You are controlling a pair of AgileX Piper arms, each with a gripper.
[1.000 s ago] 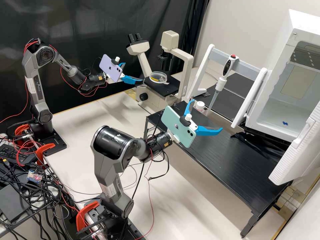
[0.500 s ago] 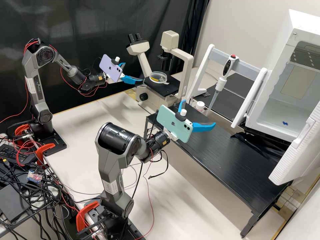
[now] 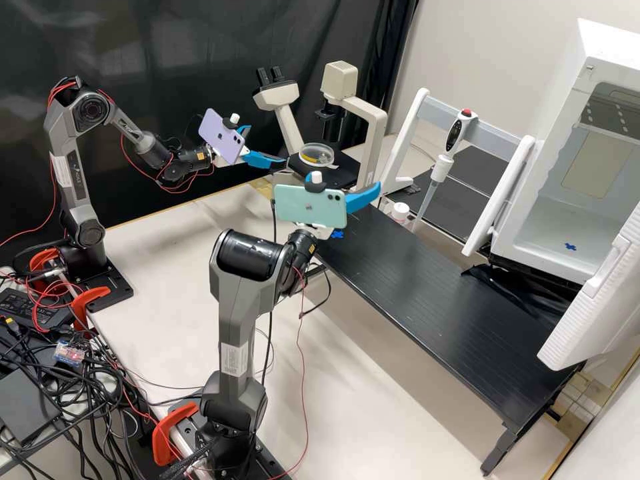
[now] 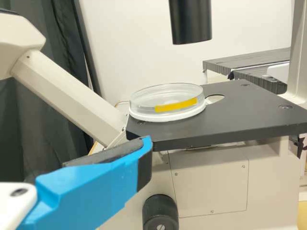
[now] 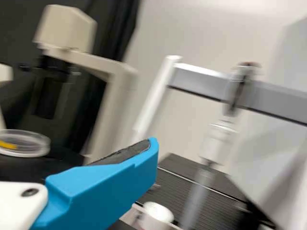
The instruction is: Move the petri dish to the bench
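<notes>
White tabletop spreads beneath both arms, and the black bench stands over part of it. At one end of the bench is a white cabinet, its door open. The right arm rises in the foreground; the left arm is nearer the dark curtain. Beyond the left arm's wrist stands a cream microscope with a flat black stage.

The left gripper hangs just beside that stage, its blue fingers parted and holding nothing. The right gripper is over the near end of the bench, partly behind the green phone; as far as I can judge, it is spread too, with nothing held. A purple phone rides on the left wrist.

A pipette hangs upright from a grey crossbar.

The petri dish lies flat on the microscope stage, clear with a yellow strip on its side. It is in front of the left gripper's fingertips, near but not touching, and farther from the right gripper.
</notes>
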